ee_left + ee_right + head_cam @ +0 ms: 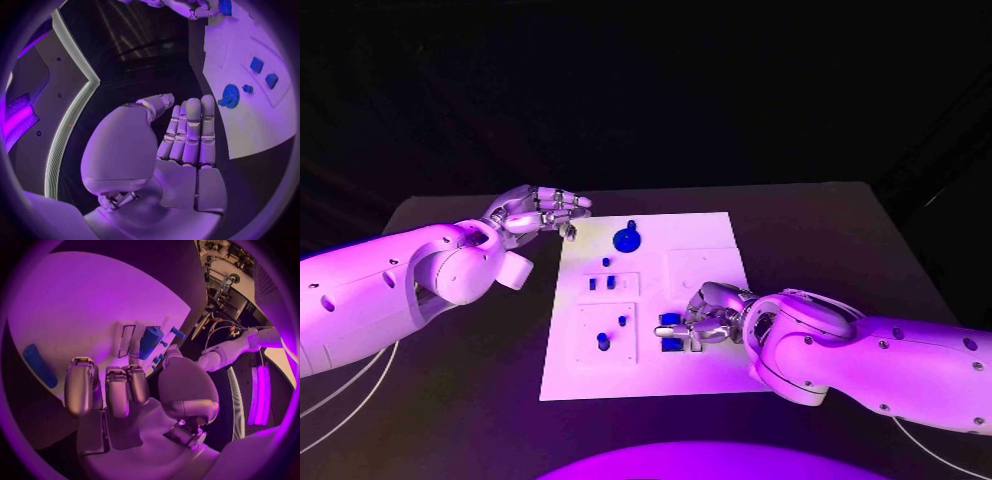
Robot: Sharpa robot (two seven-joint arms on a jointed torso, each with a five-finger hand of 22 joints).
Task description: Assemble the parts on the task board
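Two hands are at the task board (675, 375), which lies in the middle of the black table (834, 230); no writing, brand or label can be read on any surface. At the left, the left hand (541, 212) hangs just off the board's far left corner, its fingers (190, 132) straight and pressed together, the thumb beside them, nothing held. Next on the board, a round blue part (627, 239) sits near the far edge, with small blue parts (604, 262) below it and another blue part (603, 341) in the near left panel. To the right, the right hand (707, 315) rests over the board's near right area, its fingers curled around a blue part (671, 331); the wrist view shows a blue cylinder-like piece (150, 341) at the fingertips. Whether that part is seated in the board cannot be told.
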